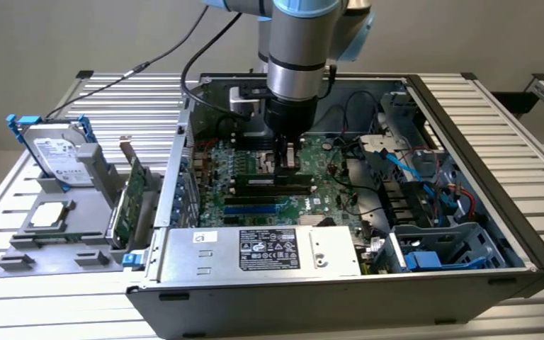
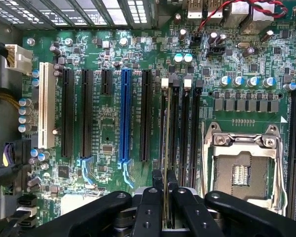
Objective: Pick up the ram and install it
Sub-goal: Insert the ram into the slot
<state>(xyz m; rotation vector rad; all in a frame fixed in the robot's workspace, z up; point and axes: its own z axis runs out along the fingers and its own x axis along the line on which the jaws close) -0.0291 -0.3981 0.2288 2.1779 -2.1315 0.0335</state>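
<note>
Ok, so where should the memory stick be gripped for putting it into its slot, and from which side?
Grip the memory stick across its two flat faces, midway along its top long edge, coming straight down from above. It stands on edge in line with the black slots, so that leaves the bottom contact edge free. The gripper holds it this way.

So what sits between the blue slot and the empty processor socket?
In the wrist view: one black slot, then the memory slots, with the ram edge-on along them, gripped by the claw.
</note>
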